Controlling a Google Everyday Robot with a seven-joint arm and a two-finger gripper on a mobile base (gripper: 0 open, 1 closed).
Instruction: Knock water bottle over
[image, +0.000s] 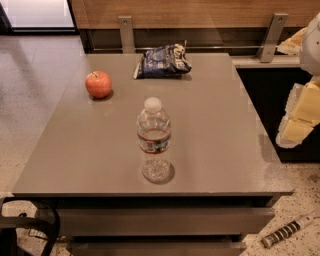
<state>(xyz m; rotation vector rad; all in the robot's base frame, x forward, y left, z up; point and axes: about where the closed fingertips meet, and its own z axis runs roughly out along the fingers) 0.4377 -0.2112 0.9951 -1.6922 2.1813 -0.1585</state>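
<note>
Water bottle (154, 142): upright near the front edge of the worktop (225, 150), not yet knocked over.
Stands on its base, cap uppermost, nothing touching it. Gripper (295, 127): well apart to the right of the bottle, past the worktop's side edge; its jaws are spread. Apple (98, 84): beyond the bottle, to its left. Snack bag (162, 61): farther beyond the bottle. Judged: nothing done; approach and push both remain.

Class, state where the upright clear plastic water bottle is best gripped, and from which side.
Probably grip the clear ribbed water bottle at its label band, coming level from the right, where the gripper hangs beside the grey table; it stands upright and round.
</note>
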